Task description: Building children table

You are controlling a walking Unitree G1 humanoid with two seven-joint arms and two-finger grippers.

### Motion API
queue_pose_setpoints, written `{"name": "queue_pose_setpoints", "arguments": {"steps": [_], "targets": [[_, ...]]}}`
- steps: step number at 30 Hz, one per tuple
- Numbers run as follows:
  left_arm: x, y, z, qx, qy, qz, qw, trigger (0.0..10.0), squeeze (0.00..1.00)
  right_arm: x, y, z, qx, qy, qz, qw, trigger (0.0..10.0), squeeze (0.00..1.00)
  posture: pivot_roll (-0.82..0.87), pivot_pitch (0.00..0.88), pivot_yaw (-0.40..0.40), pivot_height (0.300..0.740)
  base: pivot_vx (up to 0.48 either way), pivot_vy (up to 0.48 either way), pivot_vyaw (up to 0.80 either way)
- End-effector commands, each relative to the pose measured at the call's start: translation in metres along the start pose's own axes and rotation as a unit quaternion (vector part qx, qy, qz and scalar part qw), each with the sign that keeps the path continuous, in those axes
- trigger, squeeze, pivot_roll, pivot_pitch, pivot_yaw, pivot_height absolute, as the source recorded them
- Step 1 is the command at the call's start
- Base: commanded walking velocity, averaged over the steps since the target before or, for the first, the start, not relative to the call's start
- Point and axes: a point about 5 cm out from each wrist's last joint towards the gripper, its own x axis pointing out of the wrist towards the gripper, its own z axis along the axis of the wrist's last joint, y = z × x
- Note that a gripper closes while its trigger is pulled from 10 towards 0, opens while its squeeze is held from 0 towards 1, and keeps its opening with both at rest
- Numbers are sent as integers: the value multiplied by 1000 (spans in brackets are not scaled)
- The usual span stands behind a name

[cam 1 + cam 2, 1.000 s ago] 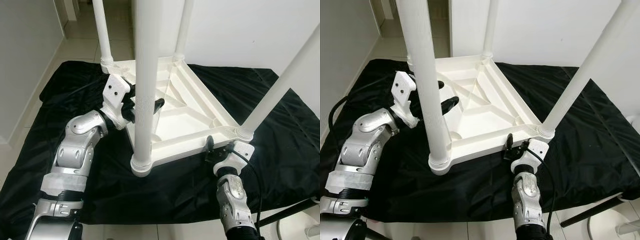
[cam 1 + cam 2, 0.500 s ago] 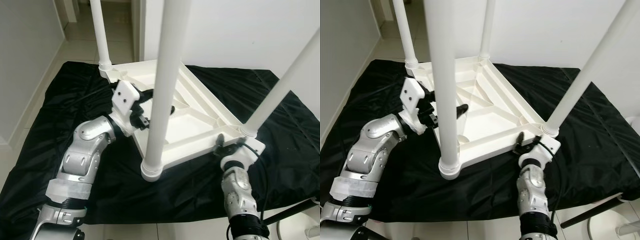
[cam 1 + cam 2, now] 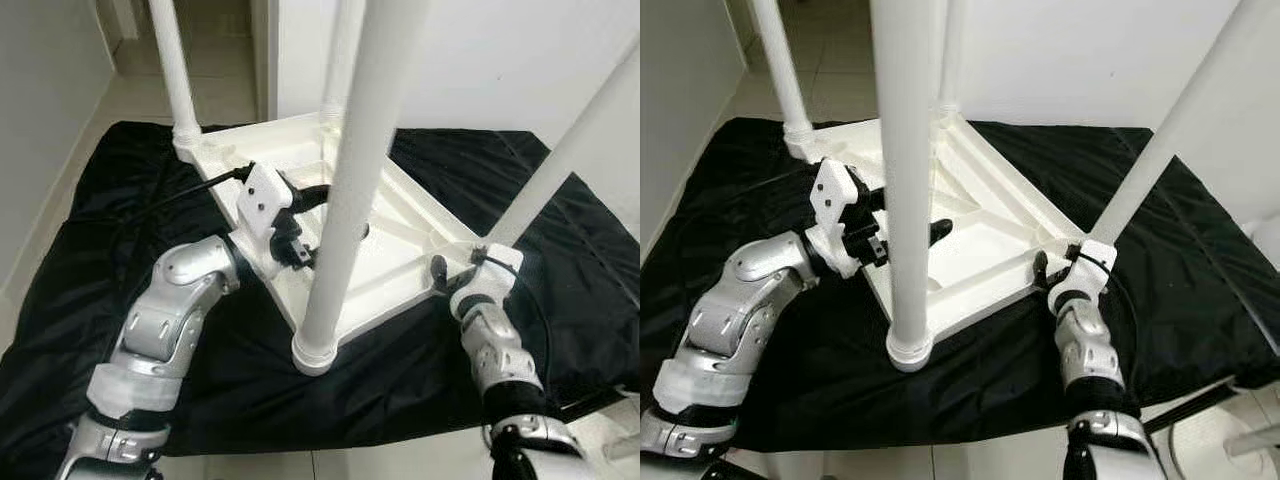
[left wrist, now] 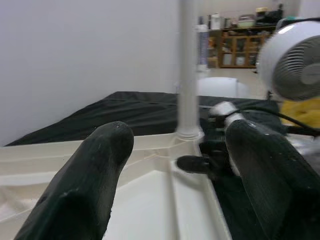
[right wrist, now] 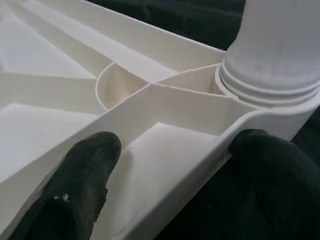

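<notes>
A white plastic children's table [image 3: 400,215] lies upside down on a black cloth, its legs pointing up. The nearest leg [image 3: 355,170] rises in the middle of the head views. My left gripper [image 3: 312,222] reaches over the table's left rim with its fingers [image 4: 95,170] spread above the ribbed underside, open. My right gripper [image 3: 458,268] sits at the right corner beside another leg [image 5: 275,45]. It is shut on the rim [image 5: 200,165], one finger inside the wall and one outside.
The black cloth [image 3: 220,380] covers a raised work table under the children's table, with pale tiles [image 3: 125,95] beyond it at the back left. A white wall [image 3: 520,50] stands close behind. A white fan [image 4: 295,60] and shelves are seen in the left wrist view.
The table has shifted and turned a little, and the near leg now stands further right in view. My left gripper has reached further in over the underside. The right gripper kept its grip on the corner.
</notes>
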Motion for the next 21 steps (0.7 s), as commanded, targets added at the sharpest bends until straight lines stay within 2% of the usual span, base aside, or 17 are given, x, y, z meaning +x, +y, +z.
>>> {"name": "queue_pose_setpoints", "arguments": {"steps": [1,6,8,11,15,17,21], "targets": [[5,-20,6,-2,-15,-112,994,10000,0,3,14,1,-20,6,36,999,10000,0,-5,23,-48,740,0,0,0],[3,-27,10,-23,-22,-139,990,10000,0,4,19,0,-28,10,52,998,10000,0,-2,24,-48,740,0,0,0],[2,-35,13,-47,-29,-163,985,10000,0,5,27,-3,-43,17,82,996,10000,0,-5,21,-39,740,0,0,0],[1,-41,14,-53,-30,-177,982,10000,0,7,31,-3,-55,22,104,993,10000,0,-4,22,-37,740,0,0,0],[3,-43,16,-58,-35,-182,981,10000,0,9,30,1,-61,10,103,993,10000,0,-4,22,-37,740,0,0,0],[6,-48,20,-69,-46,-191,978,10000,0,13,25,10,-80,-26,90,992,10000,0,-10,23,-32,740,0,0,0],[9,-51,22,-79,-49,-192,977,10000,0,14,18,15,-82,-50,65,993,10000,0,-12,23,-30,740,0,0,0]]}}
